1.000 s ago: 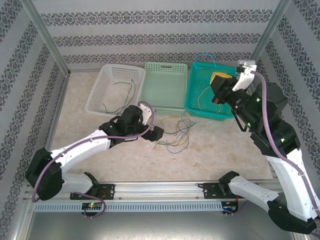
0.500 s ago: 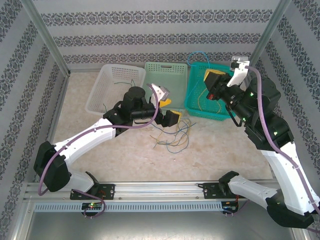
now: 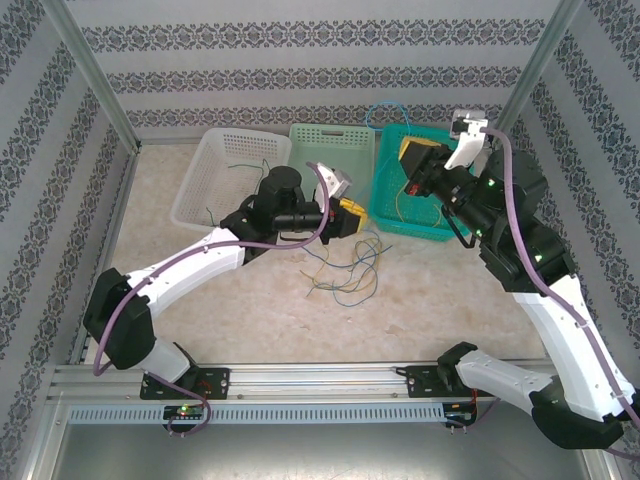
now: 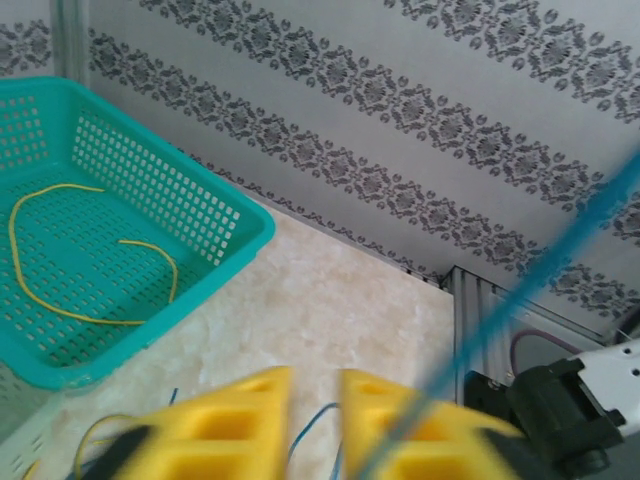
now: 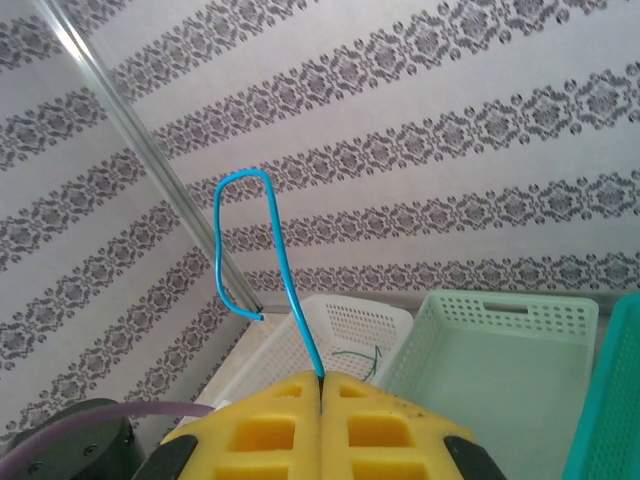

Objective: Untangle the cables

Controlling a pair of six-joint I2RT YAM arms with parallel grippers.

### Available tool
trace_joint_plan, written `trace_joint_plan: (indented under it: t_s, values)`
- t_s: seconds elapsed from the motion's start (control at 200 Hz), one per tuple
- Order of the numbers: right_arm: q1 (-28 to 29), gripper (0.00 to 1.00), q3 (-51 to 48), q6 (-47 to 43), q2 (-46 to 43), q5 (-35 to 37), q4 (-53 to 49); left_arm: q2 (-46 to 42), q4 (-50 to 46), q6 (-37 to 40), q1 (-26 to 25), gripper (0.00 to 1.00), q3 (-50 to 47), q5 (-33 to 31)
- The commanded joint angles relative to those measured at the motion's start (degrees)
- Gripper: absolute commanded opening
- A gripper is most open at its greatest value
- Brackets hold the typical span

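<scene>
A tangle of thin blue, green and yellow cables (image 3: 350, 268) lies on the table in front of the baskets. My right gripper (image 3: 412, 155) hangs over the teal basket (image 3: 385, 205), shut on a blue cable (image 5: 291, 285). That cable rises from the closed yellow fingertips (image 5: 355, 395) and curls over in a loop. My left gripper (image 3: 352, 214) hovers above the tangle near the teal basket's front left corner. It is open, with a narrow gap between its yellow fingers (image 4: 225, 425). A blurred blue cable (image 4: 530, 290) crosses in front of it.
Three baskets line the back: a white one (image 3: 215, 150) holding green wires (image 3: 245, 180), a light green one (image 3: 330, 135), and the teal one holding a yellow wire (image 4: 60, 250). An aluminium post (image 4: 470, 320) and patterned walls enclose the table.
My left arm has lifted from the tangle and swung right toward the teal basket. My right gripper has moved slightly left with the blue cable still pinched.
</scene>
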Motion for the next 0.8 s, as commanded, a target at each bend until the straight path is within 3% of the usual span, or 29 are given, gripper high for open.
trace_joint_plan:
  t_s: [0.0, 0.095, 0.16, 0.215, 0.37, 0.5, 0.629, 0.794]
  values:
    - [-1.13, 0.07, -2.88, 1.48, 0.26, 4.45, -4.11, -2.15, 0.27, 1.74, 0.46, 0.00, 1.59, -3.92]
    - [-1.85, 0.24, -7.81, 2.92, -0.51, 6.34, -8.03, -4.35, -1.97, 3.90, 0.54, 0.00, 1.22, -8.14]
    - [-2.16, 0.41, -12.96, 5.17, -2.13, 6.85, -8.01, -5.79, -3.18, 4.51, 0.91, 0.00, 1.22, -10.55]
    - [-2.16, 0.46, -18.14, 7.02, -4.20, 7.35, -6.77, -6.79, -3.51, 4.03, 1.19, 0.00, 1.28, -12.10]
    - [-2.23, 0.49, -32.05, 16.57, -9.33, 8.69, -4.00, -8.60, -3.14, 2.16, 1.69, 0.00, 2.41, -15.61]
    - [-1.78, 0.39, -43.35, 26.23, -10.44, 4.87, 2.12, -9.44, -1.23, 1.08, 1.68, 0.00, 3.14, -15.49]
    - [1.72, 0.35, -50.41, 32.58, -5.04, 2.46, 9.03, -9.48, 0.00, -0.04, 1.66, 0.00, 3.24, -14.91]
    - [6.31, 0.36, -52.07, 35.50, 5.61, 2.78, 16.47, -9.91, 0.74, -0.97, 1.64, 0.00, 2.73, -14.76]
